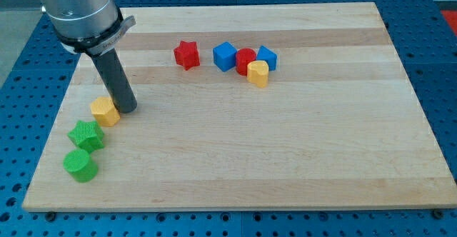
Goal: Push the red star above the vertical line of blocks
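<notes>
The red star (186, 54) lies on the wooden board near the view's top, left of centre. A near-vertical line of blocks runs down the view's left: a yellow hexagon (105, 112), a green star (86, 135) and a green cylinder (79, 165). My tip (128, 110) rests on the board just right of the yellow hexagon, touching or nearly touching it. The red star is well up and to the right of my tip.
A cluster sits right of the red star: a blue cube (224, 56), a red cylinder (245, 60), a yellow block (258, 73) and a second blue block (267, 56). The board's left edge (54, 123) runs close to the line of blocks.
</notes>
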`<control>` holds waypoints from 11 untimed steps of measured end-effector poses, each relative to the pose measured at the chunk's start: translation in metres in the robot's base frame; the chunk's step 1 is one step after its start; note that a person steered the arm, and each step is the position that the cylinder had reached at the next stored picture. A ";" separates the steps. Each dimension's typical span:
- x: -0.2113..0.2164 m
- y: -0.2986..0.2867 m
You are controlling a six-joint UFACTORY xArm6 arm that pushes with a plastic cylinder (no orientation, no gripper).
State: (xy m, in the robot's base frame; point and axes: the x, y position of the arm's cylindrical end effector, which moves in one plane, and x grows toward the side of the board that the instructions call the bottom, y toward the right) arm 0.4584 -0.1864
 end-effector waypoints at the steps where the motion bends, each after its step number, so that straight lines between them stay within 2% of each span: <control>1: 0.000 -0.005; 3: 0.000 -0.018; 4: 0.000 0.000; 5: -0.003 0.048; 6: -0.023 0.095; 7: -0.051 0.117; 11: -0.128 0.126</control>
State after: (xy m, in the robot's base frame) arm 0.3309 -0.0605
